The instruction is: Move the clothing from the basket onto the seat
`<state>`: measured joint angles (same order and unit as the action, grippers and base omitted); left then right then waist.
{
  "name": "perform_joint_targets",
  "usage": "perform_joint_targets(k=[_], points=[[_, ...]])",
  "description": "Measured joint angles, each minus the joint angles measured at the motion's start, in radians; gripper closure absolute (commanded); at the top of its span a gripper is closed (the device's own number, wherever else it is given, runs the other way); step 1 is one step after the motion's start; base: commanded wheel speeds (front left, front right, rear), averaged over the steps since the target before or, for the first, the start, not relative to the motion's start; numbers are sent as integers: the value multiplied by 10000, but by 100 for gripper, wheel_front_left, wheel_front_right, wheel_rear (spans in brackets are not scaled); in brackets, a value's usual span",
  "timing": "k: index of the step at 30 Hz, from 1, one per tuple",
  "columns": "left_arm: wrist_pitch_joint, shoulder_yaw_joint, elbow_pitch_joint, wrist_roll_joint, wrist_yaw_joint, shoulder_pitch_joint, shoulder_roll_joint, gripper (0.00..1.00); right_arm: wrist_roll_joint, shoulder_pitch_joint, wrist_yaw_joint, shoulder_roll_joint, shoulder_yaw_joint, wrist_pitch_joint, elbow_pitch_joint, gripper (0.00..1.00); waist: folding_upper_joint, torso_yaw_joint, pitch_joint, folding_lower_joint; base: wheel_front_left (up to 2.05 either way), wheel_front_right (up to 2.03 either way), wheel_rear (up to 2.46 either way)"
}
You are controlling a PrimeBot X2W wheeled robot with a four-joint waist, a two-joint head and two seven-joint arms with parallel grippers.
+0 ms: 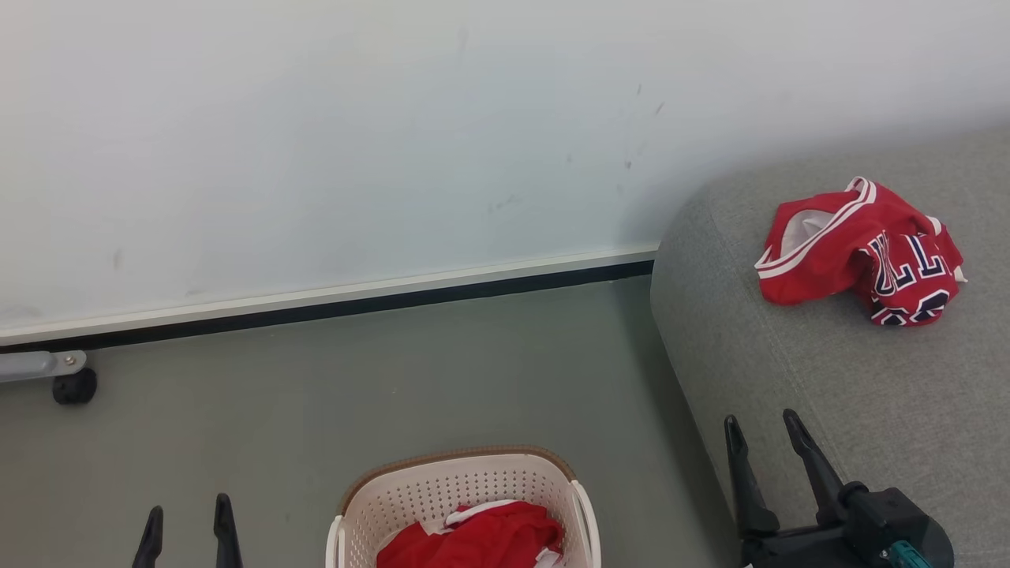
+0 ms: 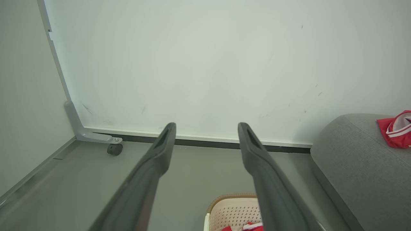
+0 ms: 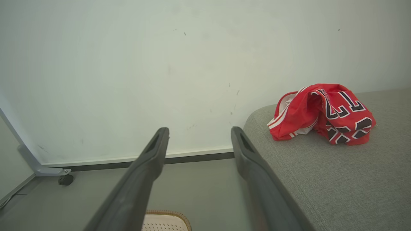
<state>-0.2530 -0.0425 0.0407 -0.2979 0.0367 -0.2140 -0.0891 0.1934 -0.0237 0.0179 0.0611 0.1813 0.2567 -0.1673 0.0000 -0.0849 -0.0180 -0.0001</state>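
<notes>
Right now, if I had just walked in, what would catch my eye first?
The crumpled red jersey with navy-and-white lettering, lying on the grey seat at the right, stands out most. More red clothing sits in the cream basket on the floor, between the open left gripper and the open right gripper.

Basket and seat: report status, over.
Left end effector open, empty. Right end effector open, empty, at seat edge. One lettered red jersey on seat; red garment in basket. Nothing blocking the basket.
</notes>
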Motion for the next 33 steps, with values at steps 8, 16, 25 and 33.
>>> perform_joint_targets(k=[8,16,25,33], points=[[0,13,-290,17,0,-139,6,0,0,0,0,-2,6,0,58,0,0,-89,34,1,0,0,0],[0,15,-483,48,0,-208,12,0,12,0,0,-2,-8,0,104,0,0,-120,83,1,0,0,0],[0,2,-665,71,2,-256,21,0,12,3,0,-4,-12,0,194,0,0,-145,177,2,0,0,0],[0,21,-903,107,69,-396,29,0,12,-5,0,-6,-4,0,370,0,0,-204,539,2,0,0,0]])
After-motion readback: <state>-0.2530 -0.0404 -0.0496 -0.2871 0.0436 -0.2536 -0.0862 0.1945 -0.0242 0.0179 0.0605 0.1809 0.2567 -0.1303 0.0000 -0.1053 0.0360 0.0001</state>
